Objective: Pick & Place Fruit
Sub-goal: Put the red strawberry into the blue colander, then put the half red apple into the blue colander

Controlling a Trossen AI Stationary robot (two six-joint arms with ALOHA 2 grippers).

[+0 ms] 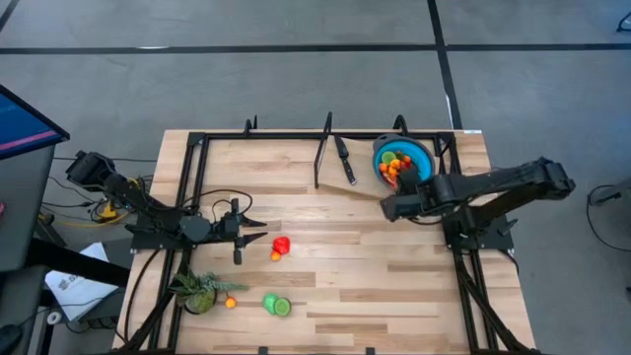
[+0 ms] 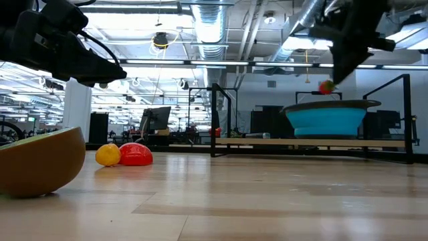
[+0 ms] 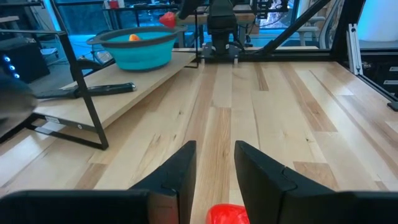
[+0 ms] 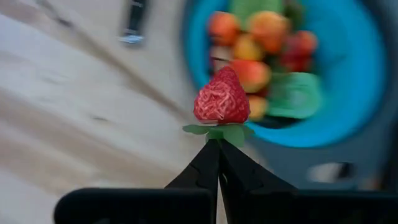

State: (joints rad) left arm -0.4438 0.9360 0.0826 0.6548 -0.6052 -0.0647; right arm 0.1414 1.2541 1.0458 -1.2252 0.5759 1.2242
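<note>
Right wrist view: a red toy strawberry is pinched by its green leaves at the very tips of the right jaws, which are closed to a point on it. Just beyond those jaws the blue bowl is seen, with a heap of red, orange and green fruit in it. A black-handled knife lies on the raised wooden shelf beside the bowl, on the side away from the right jaws' arm.

From the high view, the right jaws are placed at the bowl's near rim. The left jaws are held well above the desk, set slightly apart and empty. Just ahead of them a red fruit lies touching a small orange fruit. Further from the left jaws, near the desk's front edge, a green fruit and a tiny orange one are found, with a spiky green plant beside them.
</note>
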